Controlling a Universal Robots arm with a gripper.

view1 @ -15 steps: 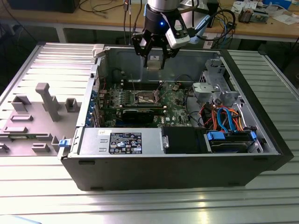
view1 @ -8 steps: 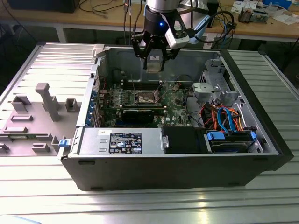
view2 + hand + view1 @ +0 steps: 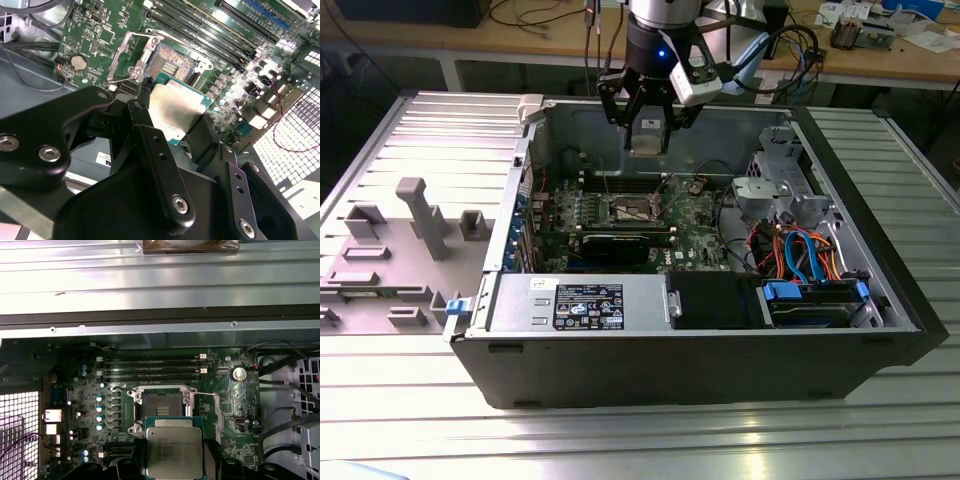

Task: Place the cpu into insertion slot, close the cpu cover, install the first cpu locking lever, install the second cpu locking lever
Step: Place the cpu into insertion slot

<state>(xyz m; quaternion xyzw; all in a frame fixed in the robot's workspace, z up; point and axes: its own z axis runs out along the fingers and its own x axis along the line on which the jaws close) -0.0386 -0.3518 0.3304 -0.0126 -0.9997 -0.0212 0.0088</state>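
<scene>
My gripper (image 3: 648,140) hangs over the open computer case (image 3: 690,360), shut on the cpu (image 3: 648,133). In both wrist views the cpu (image 3: 176,107) (image 3: 174,452) is a flat square chip with a silver-grey top and green edge, pinched between the black fingers (image 3: 142,107). The insertion slot (image 3: 172,62) (image 3: 160,407) lies bare on the green board, below and a little ahead of the chip; in the exterior view the slot (image 3: 632,208) is under the gripper. The cpu cover (image 3: 125,57) stands swung open beside the socket, with thin metal levers raised around it.
Memory slots (image 3: 150,367) and a coin battery (image 3: 240,373) flank the socket. A long black card (image 3: 620,243), the power supply (image 3: 590,300) and a drive cage with blue and orange cables (image 3: 810,260) fill the case. A grey fixture plate (image 3: 410,240) lies at the exterior view's left.
</scene>
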